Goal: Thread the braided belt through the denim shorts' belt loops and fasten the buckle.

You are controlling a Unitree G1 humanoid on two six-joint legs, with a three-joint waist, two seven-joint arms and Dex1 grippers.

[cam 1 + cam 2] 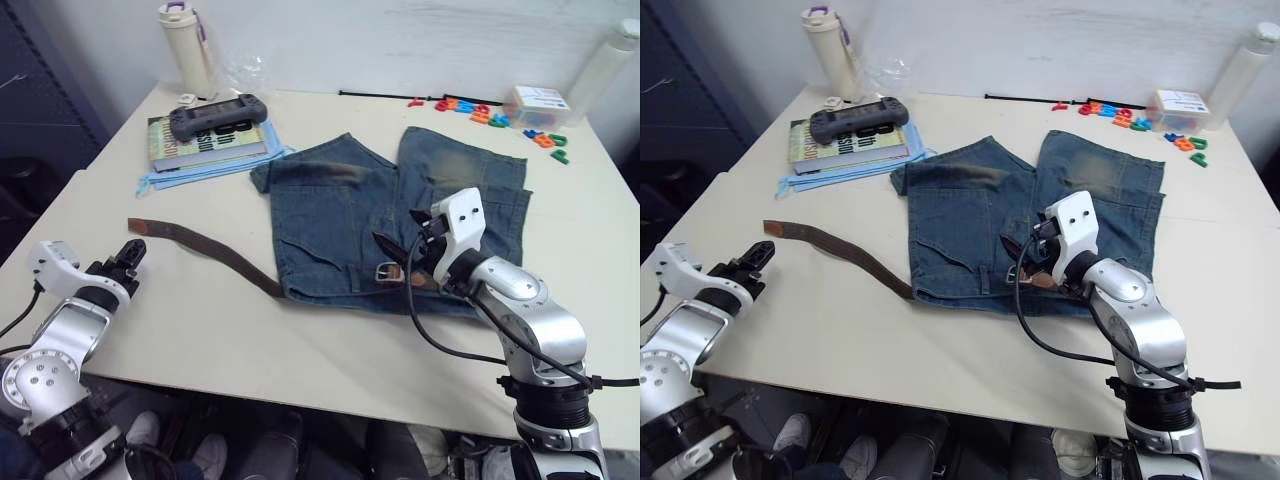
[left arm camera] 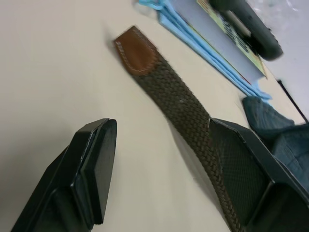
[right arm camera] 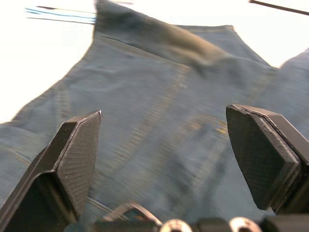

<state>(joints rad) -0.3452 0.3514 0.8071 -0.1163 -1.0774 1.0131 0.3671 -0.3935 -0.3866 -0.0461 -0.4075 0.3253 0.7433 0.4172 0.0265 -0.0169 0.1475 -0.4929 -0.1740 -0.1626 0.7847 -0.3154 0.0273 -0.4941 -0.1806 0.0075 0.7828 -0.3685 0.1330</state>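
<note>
We have the braided belt (image 1: 215, 250) partly in the denim shorts (image 1: 350, 200), both our left hand (image 2: 159, 169) and right hand (image 3: 164, 159) apart and empty, so next we probably grab its loose leather tip.

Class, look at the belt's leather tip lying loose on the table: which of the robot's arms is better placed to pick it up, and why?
Probably the left. The left gripper hovers open beside the leather tip of the braided belt, while the right gripper, also open, is over the denim shorts near the buckle.

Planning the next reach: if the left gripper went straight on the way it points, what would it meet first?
Probably the braided belt, crossing the table just ahead of the open left gripper; depth is uncertain.
</note>
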